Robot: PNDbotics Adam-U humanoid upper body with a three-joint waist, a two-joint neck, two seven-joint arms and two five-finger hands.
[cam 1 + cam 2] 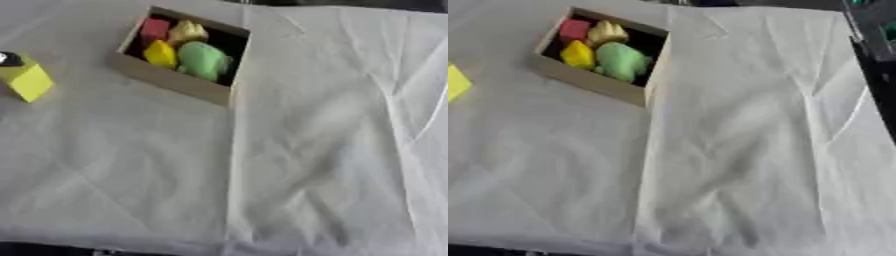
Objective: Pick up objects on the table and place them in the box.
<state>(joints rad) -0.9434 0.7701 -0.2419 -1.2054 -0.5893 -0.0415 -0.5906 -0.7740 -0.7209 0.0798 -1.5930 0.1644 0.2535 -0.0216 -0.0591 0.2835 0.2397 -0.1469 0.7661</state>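
Fingers of either hand are not plainly shown: the right hand appears only at the upper right edge of the right eye view, and at the left edge of the left eye view only one small black shape (7, 59) with a pale spot shows, touching the top of a yellow block (29, 80). I cannot tell whether that shape belongs to the left hand, how far open it is, or whether it has hold of the block. One yellow block lies outside the box, on the white cloth (332, 150), well to the left of the box and apart from it; the right eye view cuts it off at the picture's edge. One open cardboard box (171, 80) stands askew at the upper left of the cloth. It holds four things, packed close together: one red block (155, 29) in the far left corner, one pale yellow lumpy piece (187, 32) just beside it, one bright yellow piece (160, 53) nearer the front wall, and one larger green piece (203, 60) on the right side. One long crease or edge runs down the cloth from the box's near right corner.
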